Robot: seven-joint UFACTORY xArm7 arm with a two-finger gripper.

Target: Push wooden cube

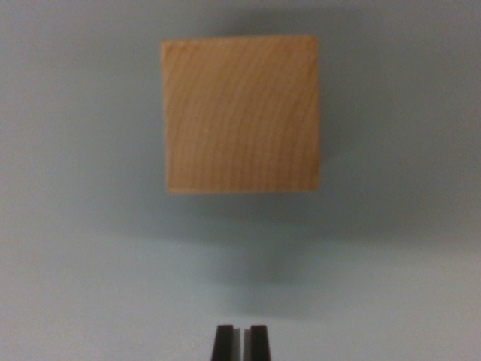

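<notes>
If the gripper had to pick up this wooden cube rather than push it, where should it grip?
Probably across the wooden cube at its two flat sides on the wrist view's left and right, coming straight down from above. Those faces look parallel and unobstructed on the bare surface. The gripper looks nearly shut, so it would need opening first.

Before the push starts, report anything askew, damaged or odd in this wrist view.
Nothing stands out. The light wooden cube sits flat and intact on the plain grey surface, turned only very slightly. The black gripper fingers are nearly together at the bottom edge, clear of it.

Setting unclear, only a plain grey-blue surface [68, 226] in view
</notes>
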